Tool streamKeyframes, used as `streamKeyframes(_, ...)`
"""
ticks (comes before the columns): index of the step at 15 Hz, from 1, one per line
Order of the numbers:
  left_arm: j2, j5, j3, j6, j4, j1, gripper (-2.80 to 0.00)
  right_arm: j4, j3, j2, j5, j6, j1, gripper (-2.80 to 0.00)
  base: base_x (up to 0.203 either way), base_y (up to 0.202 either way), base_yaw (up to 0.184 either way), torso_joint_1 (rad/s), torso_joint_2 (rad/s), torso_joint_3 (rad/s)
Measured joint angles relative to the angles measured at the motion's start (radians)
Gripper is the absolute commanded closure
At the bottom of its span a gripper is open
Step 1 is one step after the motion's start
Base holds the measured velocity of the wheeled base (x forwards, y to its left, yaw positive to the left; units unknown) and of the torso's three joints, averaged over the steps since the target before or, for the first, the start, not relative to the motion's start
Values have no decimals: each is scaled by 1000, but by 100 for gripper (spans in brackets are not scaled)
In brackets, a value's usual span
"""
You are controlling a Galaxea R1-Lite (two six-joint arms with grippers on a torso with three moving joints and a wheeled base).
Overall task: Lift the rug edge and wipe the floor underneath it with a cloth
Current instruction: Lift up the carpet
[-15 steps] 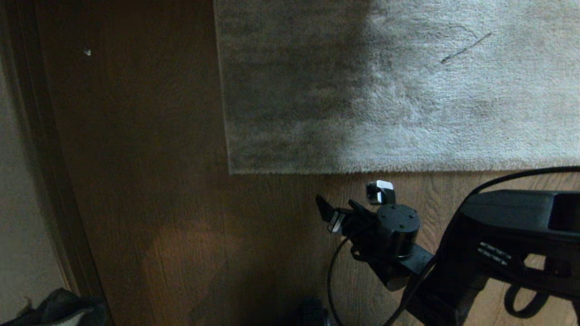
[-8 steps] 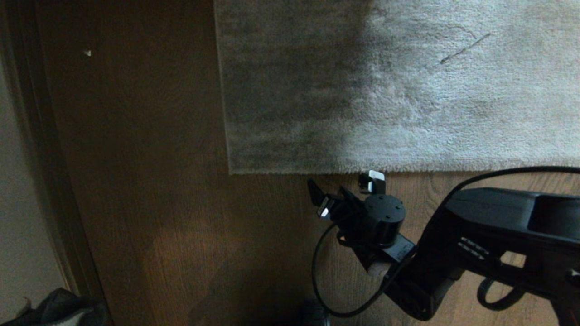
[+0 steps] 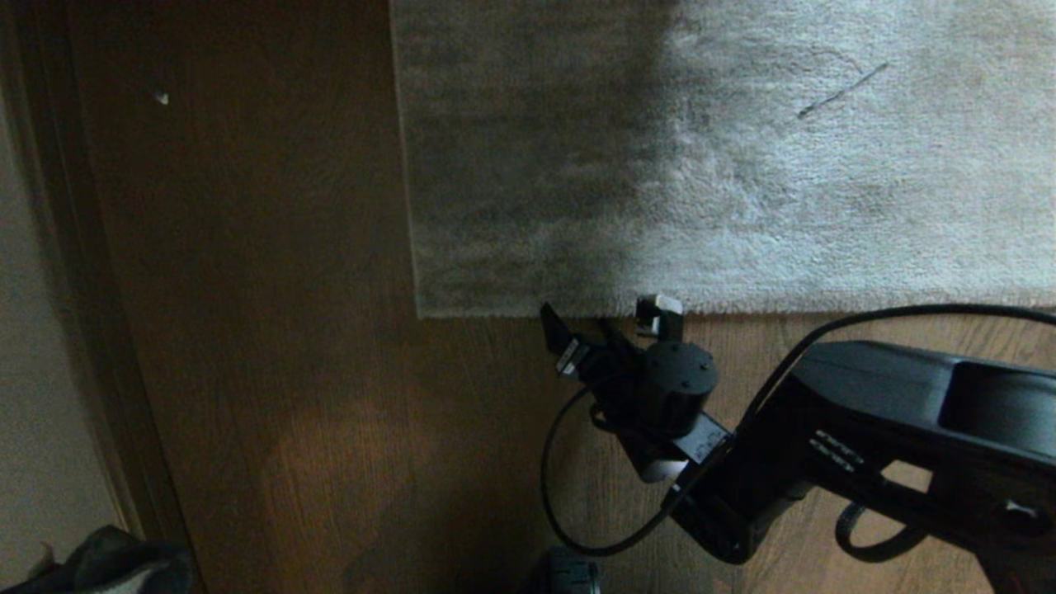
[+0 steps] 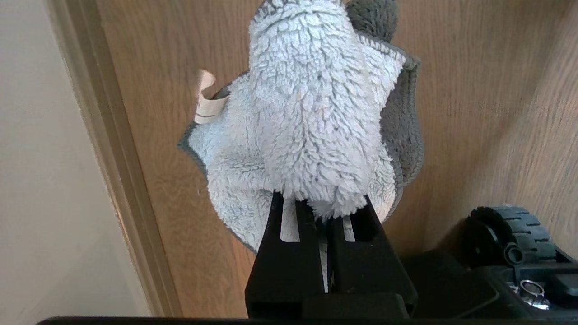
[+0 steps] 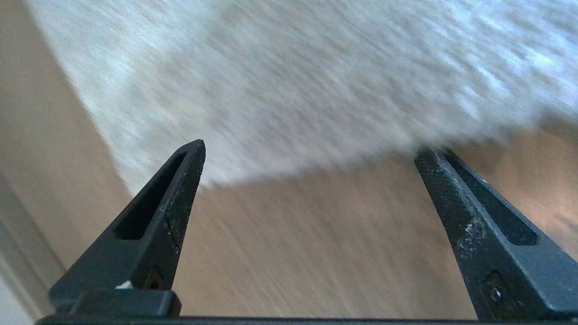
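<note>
At rug [image 3: 742, 165] edge | R pincer [image 3: 606, 322] agape, maybe touching | L pincer [image 4: 323, 212] clamps cloth [image 4: 311, 122]

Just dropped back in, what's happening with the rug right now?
The right gripper, jaws wide open, is at the near edge of the rug, close to its corner, and has nothing in it. The rug lies flat on the floor, not yet lifted. The left gripper is shut on the cloth, which hangs above bare floor near the baseboard, away from the rug. No wiping has begun.
</note>
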Motion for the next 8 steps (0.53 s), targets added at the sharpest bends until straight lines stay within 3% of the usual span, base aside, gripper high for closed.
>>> streamKeyframes(8, 0, 0, 0, 0, -1, 0, 0, 4, -141, 41, 3, -1, 55, -280, 0, 0, 0, 0, 0, 0)
